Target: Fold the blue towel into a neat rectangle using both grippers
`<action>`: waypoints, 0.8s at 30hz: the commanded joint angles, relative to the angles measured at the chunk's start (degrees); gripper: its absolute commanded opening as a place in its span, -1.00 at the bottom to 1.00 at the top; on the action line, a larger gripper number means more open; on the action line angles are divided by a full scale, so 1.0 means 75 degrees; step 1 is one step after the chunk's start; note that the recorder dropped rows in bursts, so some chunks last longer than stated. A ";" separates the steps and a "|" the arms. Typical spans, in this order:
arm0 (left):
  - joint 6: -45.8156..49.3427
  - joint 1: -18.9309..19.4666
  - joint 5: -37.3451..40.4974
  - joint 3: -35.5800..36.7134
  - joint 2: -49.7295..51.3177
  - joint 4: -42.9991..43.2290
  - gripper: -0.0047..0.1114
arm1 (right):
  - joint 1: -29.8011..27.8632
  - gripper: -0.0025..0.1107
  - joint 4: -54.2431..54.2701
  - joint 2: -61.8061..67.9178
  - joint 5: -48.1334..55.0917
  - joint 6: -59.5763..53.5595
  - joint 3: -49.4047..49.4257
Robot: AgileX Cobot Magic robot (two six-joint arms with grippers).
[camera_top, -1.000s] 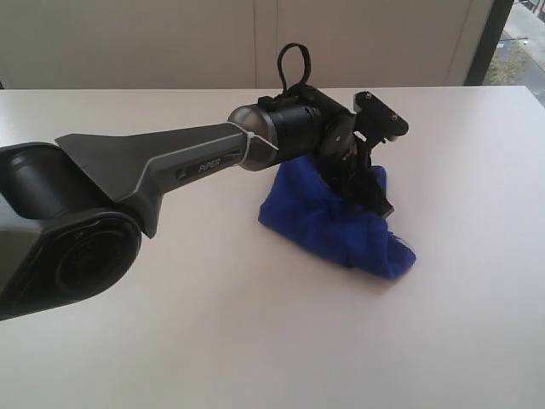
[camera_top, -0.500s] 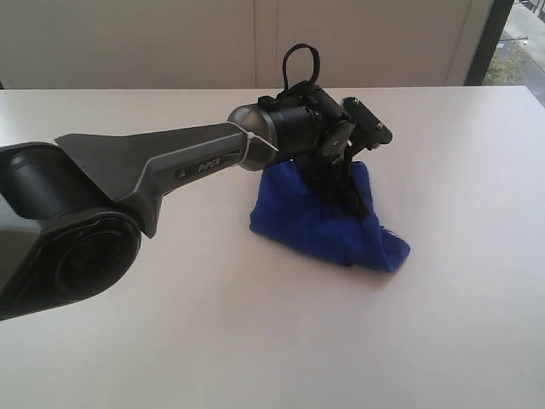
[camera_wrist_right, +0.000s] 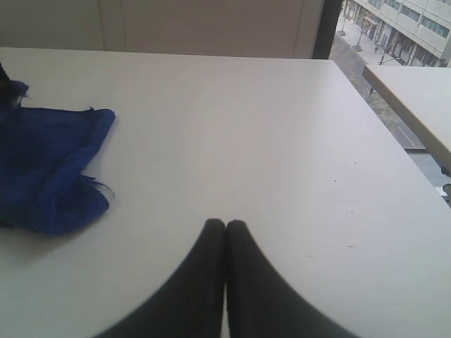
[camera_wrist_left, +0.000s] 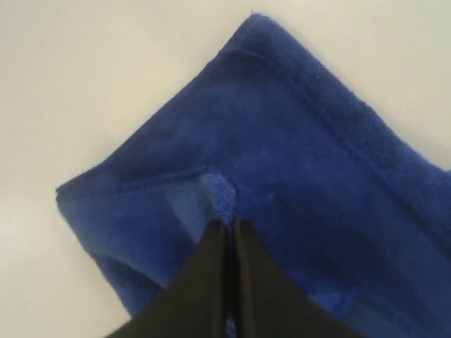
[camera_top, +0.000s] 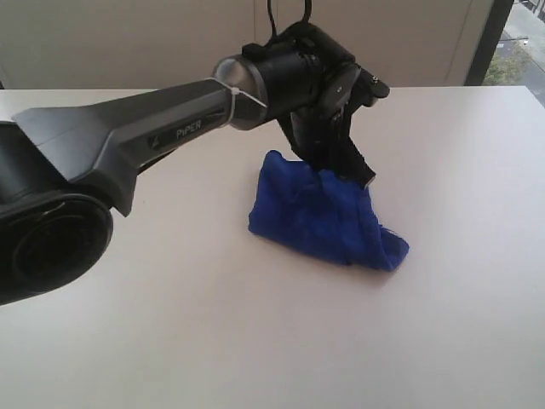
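The blue towel [camera_top: 319, 217] lies bunched in a heap at the middle of the white table, its upper part pulled up into a peak. My left gripper [camera_top: 362, 176] is shut on a fold of the blue towel [camera_wrist_left: 296, 162] at that peak; the pinched cloth shows right at the fingertips of the left gripper [camera_wrist_left: 230, 224]. My right gripper [camera_wrist_right: 225, 224] is shut with nothing in it, low over bare table to the right of the blue towel [camera_wrist_right: 49, 169]. The exterior view does not show the right arm.
The left arm [camera_top: 128, 136] marked "PiPER" stretches across the left half of the table [camera_top: 255, 341]. A wall runs behind the table, and a window [camera_top: 519, 43] is at the far right. The table's right edge [camera_wrist_right: 394, 134] drops off beside the window.
My left gripper has closed on the towel and risen, drawing the cloth up into a peak. The left arm has lifted and swung slightly. The right gripper stays shut.
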 commanded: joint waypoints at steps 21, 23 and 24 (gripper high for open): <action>-0.1195 0.0499 0.0881 0.2020 -0.1457 -0.0249 -0.92 | -0.0016 -0.96 -0.0053 -0.0043 -0.0058 0.0005 0.0044; -0.1425 0.0648 0.0674 0.2523 -0.1639 -0.0260 -0.92 | -0.0016 -0.96 -0.0053 -0.0043 -0.0058 0.0005 0.0044; -0.1554 0.0732 0.0511 0.2809 -0.1758 -0.0282 -0.92 | -0.0016 -0.96 -0.0053 -0.0043 -0.0058 0.0005 0.0044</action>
